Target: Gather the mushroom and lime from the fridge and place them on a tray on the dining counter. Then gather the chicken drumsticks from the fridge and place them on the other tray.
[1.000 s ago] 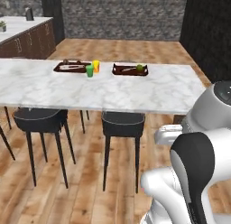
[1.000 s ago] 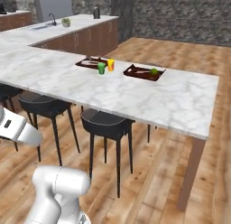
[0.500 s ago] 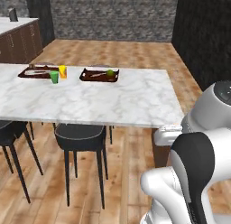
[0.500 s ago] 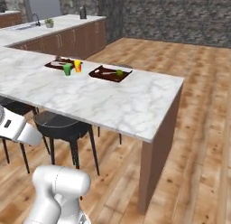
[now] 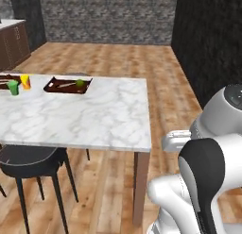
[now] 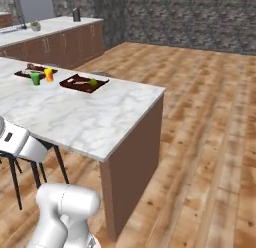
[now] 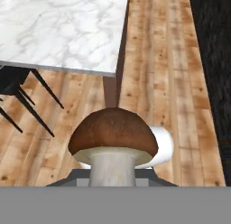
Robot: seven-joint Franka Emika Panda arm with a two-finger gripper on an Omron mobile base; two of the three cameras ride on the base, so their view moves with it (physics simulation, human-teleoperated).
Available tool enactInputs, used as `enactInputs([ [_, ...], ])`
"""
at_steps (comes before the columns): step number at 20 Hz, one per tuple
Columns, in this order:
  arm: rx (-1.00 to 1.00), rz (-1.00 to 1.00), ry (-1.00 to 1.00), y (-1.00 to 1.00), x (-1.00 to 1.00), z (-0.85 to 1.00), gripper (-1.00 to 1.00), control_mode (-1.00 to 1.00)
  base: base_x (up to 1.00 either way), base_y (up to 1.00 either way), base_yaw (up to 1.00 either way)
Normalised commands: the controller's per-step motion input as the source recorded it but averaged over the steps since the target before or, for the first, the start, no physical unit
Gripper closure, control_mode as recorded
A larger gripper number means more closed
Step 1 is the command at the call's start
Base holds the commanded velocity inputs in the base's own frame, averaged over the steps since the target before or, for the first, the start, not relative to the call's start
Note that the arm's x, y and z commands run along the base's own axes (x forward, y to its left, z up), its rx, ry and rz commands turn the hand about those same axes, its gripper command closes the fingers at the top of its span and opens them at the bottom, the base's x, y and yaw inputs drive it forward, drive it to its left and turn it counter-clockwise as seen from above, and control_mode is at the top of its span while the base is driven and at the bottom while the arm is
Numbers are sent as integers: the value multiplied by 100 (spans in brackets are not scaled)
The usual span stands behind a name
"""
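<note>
While the gripper (image 7: 113, 184) clamps the brown-capped mushroom (image 7: 113, 142) by its pale stem above the wood floor, a lime (image 5: 80, 82) lies in the nearer tray (image 5: 56, 88) on the marble dining counter (image 5: 94, 120)

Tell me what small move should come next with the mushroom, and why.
Probably carry the mushroom toward the near tray on the marble counter. The pincer is shut on its stem, and it hangs out over the wood floor past the counter's end. That tray already holds the lime, so the mushroom belongs beside it.
</note>
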Motion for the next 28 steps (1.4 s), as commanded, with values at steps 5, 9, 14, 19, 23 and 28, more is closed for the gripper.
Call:
enactInputs([
  [5, 0, 0, 0, 0, 0, 0, 100, 100, 47, -100, 0],
  [9, 0, 0, 0, 0, 0, 0, 100, 100, 56, -100, 0],
  [14, 0, 0, 0, 0, 0, 0, 100, 100, 74, -100, 0],
  [19, 0, 0, 0, 0, 0, 0, 100, 100, 91, -94, 9],
  [23, 0, 0, 0, 0, 0, 0, 100, 100, 93, -84, 15],
  [28, 0, 0, 0, 0, 0, 0, 100, 100, 88, -67, 23],
])
